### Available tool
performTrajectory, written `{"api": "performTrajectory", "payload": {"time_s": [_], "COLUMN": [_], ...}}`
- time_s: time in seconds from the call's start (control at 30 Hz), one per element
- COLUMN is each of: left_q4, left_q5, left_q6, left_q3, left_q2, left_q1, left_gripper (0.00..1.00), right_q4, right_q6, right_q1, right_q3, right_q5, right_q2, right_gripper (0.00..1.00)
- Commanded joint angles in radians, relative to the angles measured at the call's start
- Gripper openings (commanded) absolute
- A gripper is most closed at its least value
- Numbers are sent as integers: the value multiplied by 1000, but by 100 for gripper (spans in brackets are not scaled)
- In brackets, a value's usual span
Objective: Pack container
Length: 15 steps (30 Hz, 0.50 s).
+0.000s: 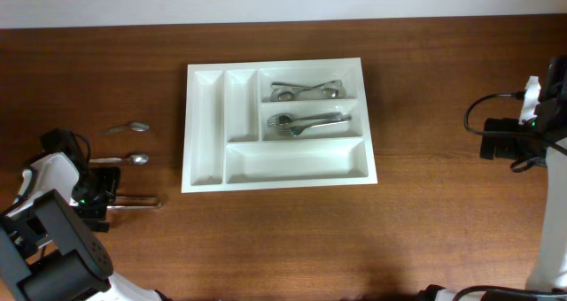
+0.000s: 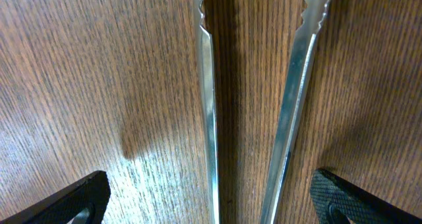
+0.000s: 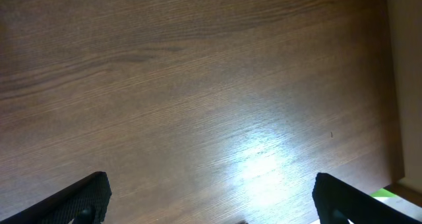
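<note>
Beneath the spread left claw (image 2: 211,201), serrated steel tongs (image 2: 208,105)

Bright, even light; soft white glare on the table (image 3: 264,161).

My bench (image 1: 266,239) is dark brown wood with a fine, straight grain. A pale strip (image 1: 266,0) runs along its far edge. Light leaves a soft white glare (image 3: 264,165) on its surface.
</note>
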Motion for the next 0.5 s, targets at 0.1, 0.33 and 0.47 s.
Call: {"api": "performTrajectory", "payload": {"time_s": [0.1,0.33,0.47], "left_q4": [-3,-2,14], "left_q5": [-21,-20,-5], "left_q6": [-9,-9,-9], "left_q3": [-10,-10,-10], "left_q2": [9,9,10], "left_q1": [2,2,2], "left_gripper": [99,99,99], "right_q4": [0,0,0], "right_q6": [8,8,8], "right_q1": [-5,-5,-5], "right_q3": [0,0,0], "right_q5": [16,16,16], "right_q2": [-19,-19,-19], "right_gripper": [99,99,99]}}
